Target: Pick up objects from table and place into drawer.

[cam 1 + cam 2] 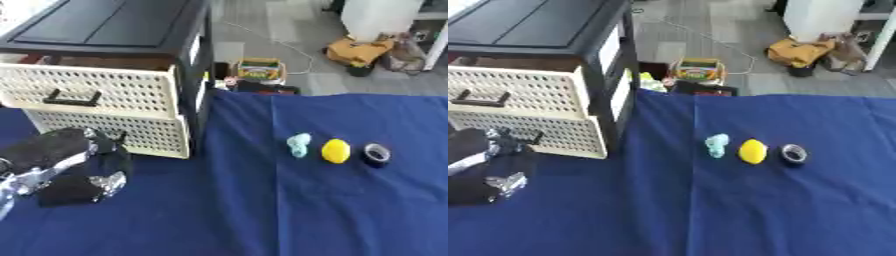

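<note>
Left hand [66, 167] at eight o'clock, fingers open, holding nothing; if it reached for the lemon [335, 151], it could clip the open drawer [87, 90].

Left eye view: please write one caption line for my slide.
Robot's left hand below the pulled-out upper drawer; pale blue object, yellow object and dark ring wait on blue cloth.

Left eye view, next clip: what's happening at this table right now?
The robot's left hand is low in front of the cream drawer unit, whose top drawer is pulled out. It seems to hold nothing, though its fingers are hard to read. Three small things wait in a row on the blue cloth: a pale teal object, a yellow object and a dark roll of tape. None is in the drawer yet. The right hand is out of view.
</note>
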